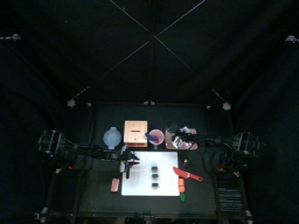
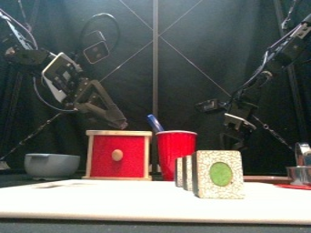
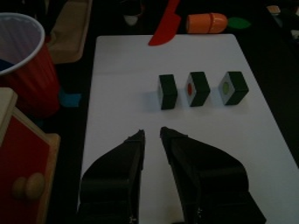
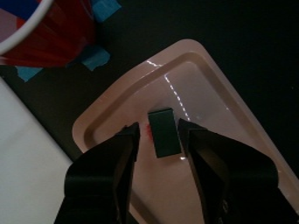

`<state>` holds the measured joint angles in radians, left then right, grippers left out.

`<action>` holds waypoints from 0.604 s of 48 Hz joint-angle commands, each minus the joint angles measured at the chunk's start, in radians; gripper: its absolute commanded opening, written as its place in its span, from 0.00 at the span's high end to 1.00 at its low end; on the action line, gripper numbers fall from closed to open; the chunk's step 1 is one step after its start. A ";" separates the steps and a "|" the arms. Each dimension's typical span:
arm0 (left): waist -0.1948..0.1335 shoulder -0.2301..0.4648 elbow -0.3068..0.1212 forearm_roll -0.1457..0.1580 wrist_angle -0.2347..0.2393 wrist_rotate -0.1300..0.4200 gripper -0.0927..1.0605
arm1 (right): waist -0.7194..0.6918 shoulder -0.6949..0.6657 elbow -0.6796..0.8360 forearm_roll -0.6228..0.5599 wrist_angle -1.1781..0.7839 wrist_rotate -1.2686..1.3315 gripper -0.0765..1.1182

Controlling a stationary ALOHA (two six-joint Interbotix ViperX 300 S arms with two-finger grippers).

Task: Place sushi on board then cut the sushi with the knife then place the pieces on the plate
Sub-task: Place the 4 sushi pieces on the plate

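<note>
Three dark green sushi pieces (image 3: 198, 87) stand in a row on the white board (image 3: 128, 96), one (image 2: 219, 173) nearest in the front view. The red knife (image 3: 165, 24) lies at the board's right edge (image 1: 187, 174). My left gripper (image 3: 152, 138) hovers over the board's left part, open and empty, a short way from the pieces. My right gripper (image 4: 162, 136) hangs open above the pink plate (image 4: 205, 83) at the back right. A fourth sushi piece (image 4: 163, 133) lies on the plate, seen between the jaws.
Behind the board stand the wooden box (image 2: 119, 155) with its red drawer, the red cup (image 2: 176, 155) holding a blue knife (image 2: 155, 121), and the blue-grey bowl (image 2: 51, 165). An orange toy (image 3: 208, 22) lies by the board's front right corner.
</note>
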<state>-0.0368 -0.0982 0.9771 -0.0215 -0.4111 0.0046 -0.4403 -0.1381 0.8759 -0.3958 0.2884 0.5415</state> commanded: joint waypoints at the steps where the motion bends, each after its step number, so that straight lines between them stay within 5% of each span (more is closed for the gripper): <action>1: 0.003 -0.014 -0.018 -0.003 -0.005 0.000 0.35 | 0.006 -0.067 -0.028 0.003 0.011 0.003 0.29; 29: 0.003 -0.014 -0.023 -0.003 -0.005 -0.003 0.35 | 0.528 -0.002 -0.201 -0.005 0.002 0.005 0.29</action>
<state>-0.0368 -0.0982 0.9756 -0.0215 -0.4111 0.0031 0.0614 -0.1381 0.7087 -0.4034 0.2945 0.5446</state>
